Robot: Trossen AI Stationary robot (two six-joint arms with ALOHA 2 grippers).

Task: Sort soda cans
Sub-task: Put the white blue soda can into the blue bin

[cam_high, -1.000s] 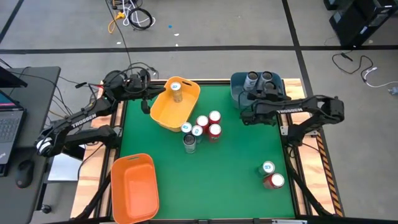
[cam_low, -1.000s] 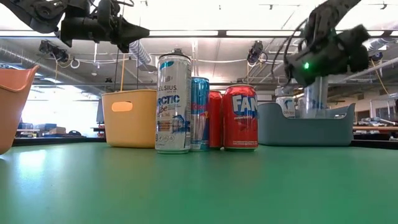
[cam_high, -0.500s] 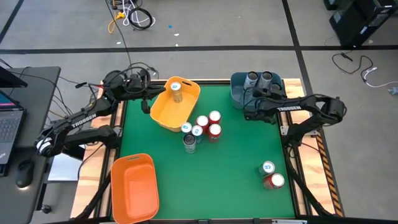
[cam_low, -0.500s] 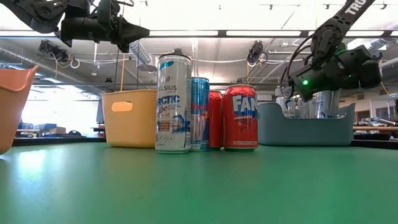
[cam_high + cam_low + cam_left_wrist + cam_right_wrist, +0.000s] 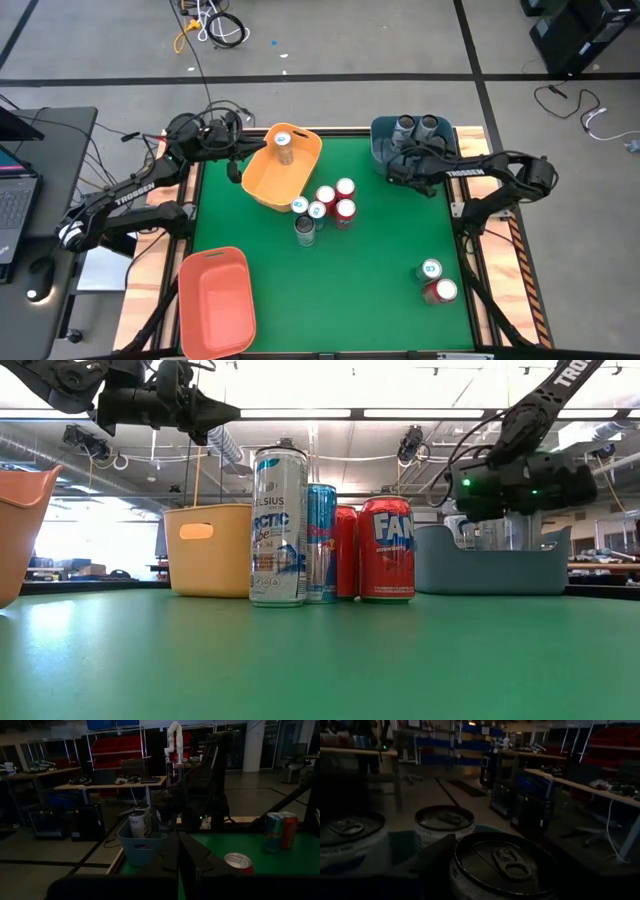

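Several soda cans [image 5: 322, 205] stand upright in a cluster at the table's middle, a tall silver one [image 5: 278, 525] nearest in the low view. Two more [image 5: 435, 280] stand near the right near corner, and one [image 5: 284, 143] stands inside the yellow bin [image 5: 262, 185]. My right gripper [image 5: 408, 152] hovers low over the blue bin [image 5: 378, 130], opening around a silver-topped can [image 5: 505, 865] beside two cans [image 5: 418, 124] standing in that bin. My left gripper [image 5: 240, 150] waits, shut, above the yellow bin's left rim. My right gripper is letting go of the soda can at its upper wall, just under the rim [image 5: 457, 852]. One finger [image 5: 432, 857] shows against its side; the other is lost in the dark. The fingers come nearly level from the table's right side. The can sits upright, down inside the blue bin.
An orange bin [image 5: 213, 300] lies at the near left corner. Open green table lies between the can cluster and the near edge. Cables and a laptop sit off the table's left side.
My right gripper has come down toward the blue bin and shifted a little toward the table's right. The can it carried has gone from hanging above the bin's rim to sitting down among the cans inside.
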